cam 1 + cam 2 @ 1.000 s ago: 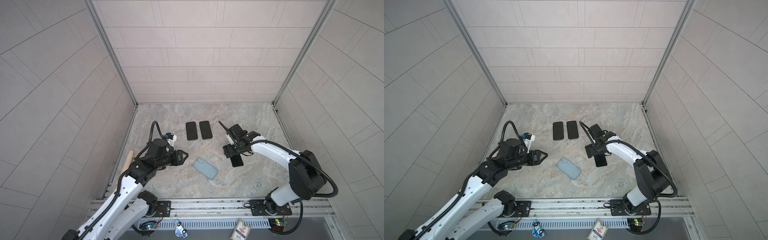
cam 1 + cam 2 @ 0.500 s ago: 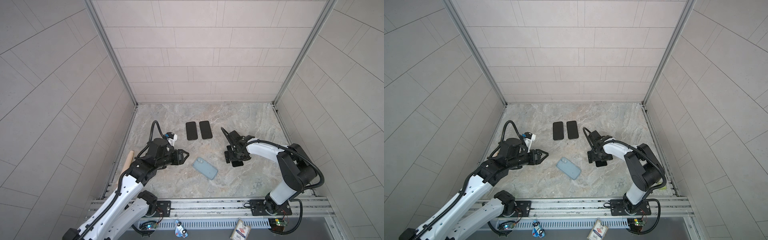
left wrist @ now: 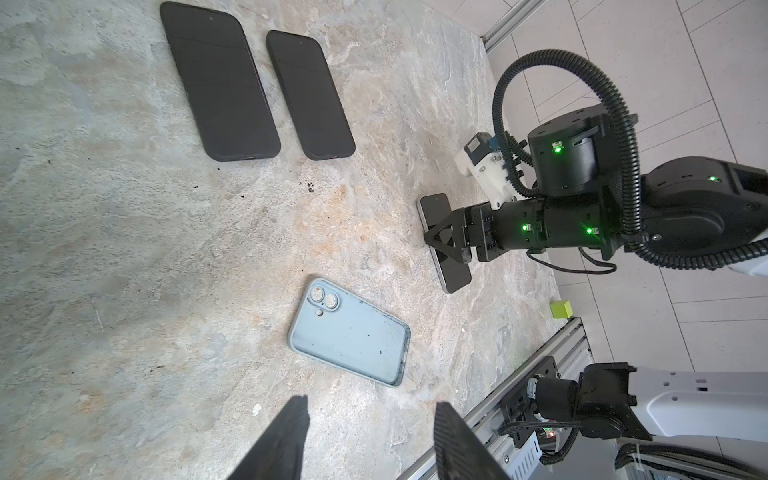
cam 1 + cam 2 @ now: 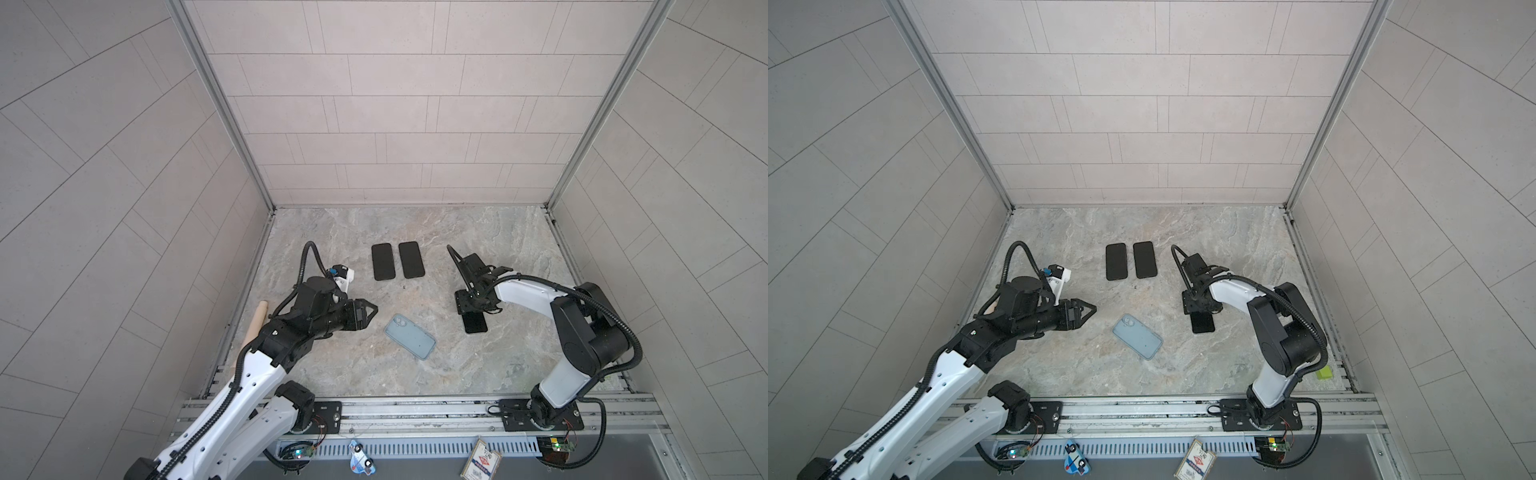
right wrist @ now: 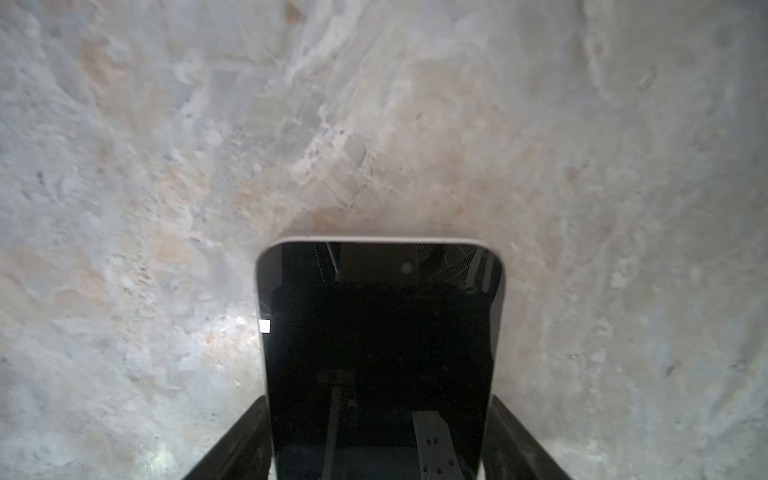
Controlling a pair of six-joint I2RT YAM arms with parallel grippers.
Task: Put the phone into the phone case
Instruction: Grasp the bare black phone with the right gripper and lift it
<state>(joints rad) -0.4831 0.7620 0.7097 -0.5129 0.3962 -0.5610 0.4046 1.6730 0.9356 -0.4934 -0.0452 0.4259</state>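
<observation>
Black phone [image 4: 475, 323] lies flat, screen up; pale-blue case [image 4: 409, 336] lies flat nearby, empty.

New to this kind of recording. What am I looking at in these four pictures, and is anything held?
Two robot arms, each ending in a two-fingered gripper, work over a marbled tabletop. Two pictures look down from above, nearly identical; the other two come from cameras on each arm's wrist. On the tabletop lie a light blue phone case, two black phones side by side, and a third phone. The right gripper straddles that third phone, which lies flat; whether it is squeezed yet is unclear. The left gripper hovers open and empty near the case.
</observation>
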